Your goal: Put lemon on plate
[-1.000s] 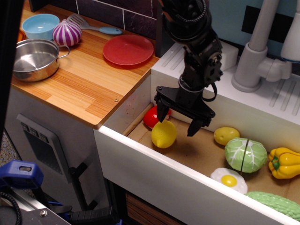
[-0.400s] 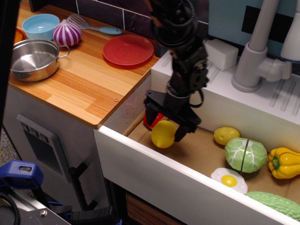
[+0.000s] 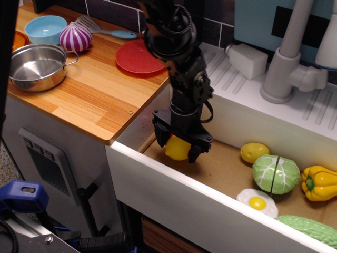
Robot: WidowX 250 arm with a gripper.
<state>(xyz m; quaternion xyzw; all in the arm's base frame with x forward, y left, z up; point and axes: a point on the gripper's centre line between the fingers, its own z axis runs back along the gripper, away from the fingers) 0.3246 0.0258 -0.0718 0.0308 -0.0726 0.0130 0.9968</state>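
Gripper (image 3: 178,149) fingers straddle the lemon (image 3: 177,148) low in the sink (image 3: 226,168), one black finger (image 3: 160,138) on its left side and one on its right, both against the yellow skin, so the gripper is closed on the lemon. Only the middle of the lemon shows between the fingers; whether it rests on the sink floor or hangs just above cannot be told. The black arm (image 3: 174,47) rises from the gripper toward the back wall, crossing in front of the right edge of the plate (image 3: 138,57).

Relative to the sink: the lemon sits at its left end, close behind the white front wall. Farther right on the brown floor lies a small dull yellow lump (image 3: 254,152), then a green cabbage (image 3: 275,174) just beside it, a yellow pepper (image 3: 319,183) at the far right, a fried egg (image 3: 257,202) near the front wall, and a green cucumber (image 3: 309,229) at the lower right corner. Behind the sink stands a grey tap (image 3: 288,58) with a white block (image 3: 246,59) to its left.

Left of the sink is a wooden counter (image 3: 89,89). The red plate lies flat at its back corner nearest the sink, well apart from the lemon. Farther left are a steel pot (image 3: 36,66), a purple onion (image 3: 75,37), a blue bowl (image 3: 45,28) and a spatula (image 3: 102,28).
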